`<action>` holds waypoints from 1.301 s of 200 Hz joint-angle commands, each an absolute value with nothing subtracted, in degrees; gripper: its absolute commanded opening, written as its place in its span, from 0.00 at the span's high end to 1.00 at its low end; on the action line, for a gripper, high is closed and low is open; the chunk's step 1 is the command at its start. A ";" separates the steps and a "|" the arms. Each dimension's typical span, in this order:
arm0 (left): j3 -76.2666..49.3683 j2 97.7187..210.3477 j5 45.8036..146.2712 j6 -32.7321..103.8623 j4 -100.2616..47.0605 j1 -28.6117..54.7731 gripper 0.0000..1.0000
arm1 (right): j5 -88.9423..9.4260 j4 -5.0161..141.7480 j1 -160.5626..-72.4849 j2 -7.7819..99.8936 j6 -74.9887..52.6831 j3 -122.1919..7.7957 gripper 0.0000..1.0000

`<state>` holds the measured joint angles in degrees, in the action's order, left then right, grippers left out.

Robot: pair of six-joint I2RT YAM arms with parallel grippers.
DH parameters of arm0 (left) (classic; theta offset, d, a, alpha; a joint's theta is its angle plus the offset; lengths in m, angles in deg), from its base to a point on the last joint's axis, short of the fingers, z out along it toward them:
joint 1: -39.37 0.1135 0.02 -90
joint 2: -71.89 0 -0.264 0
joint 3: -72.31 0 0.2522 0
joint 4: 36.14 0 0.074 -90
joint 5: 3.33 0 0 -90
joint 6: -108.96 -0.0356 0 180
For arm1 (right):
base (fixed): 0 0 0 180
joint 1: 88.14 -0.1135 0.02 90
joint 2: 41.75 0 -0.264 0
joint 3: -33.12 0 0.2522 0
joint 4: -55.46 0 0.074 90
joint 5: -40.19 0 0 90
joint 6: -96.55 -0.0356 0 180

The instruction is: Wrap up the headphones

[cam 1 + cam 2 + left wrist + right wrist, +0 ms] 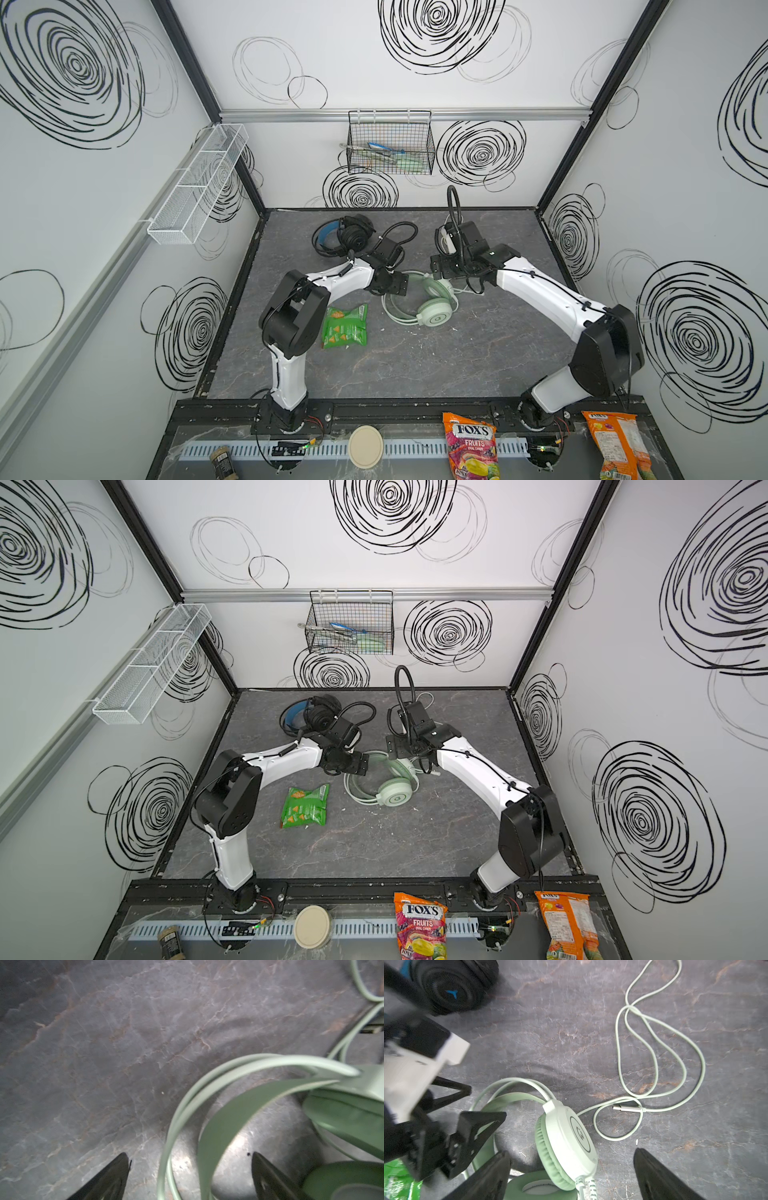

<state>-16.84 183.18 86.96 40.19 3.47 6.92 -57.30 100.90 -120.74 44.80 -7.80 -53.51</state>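
The mint green headphones [434, 318] lie on the dark table between both arms, seen in both top views [395, 796]. My left gripper [395, 286] is open and straddles their headband [228, 1105] without closing on it. My right gripper [571, 1152] is open over one ear cup [571, 1126], gripping nothing. The pale cable [654, 1053] sprawls in loose loops, with its plug [627, 1108] lying flat. The black headphones [351, 237] with the blue-lined band rest at the back left, and their black cable is coiled close around them.
A green snack packet [345, 326] lies near the left arm. A black wire basket [390, 145] hangs on the back wall and a white mesh basket [199, 183] on the left wall. Candy bags [469, 444] and a round lid [365, 446] sit on the front ledge.
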 commanded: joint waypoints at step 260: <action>-22.37 157.75 73.90 29.43 5.37 4.80 1.00 | -43.88 74.94 -119.21 -2.40 1.36 -29.94 0.03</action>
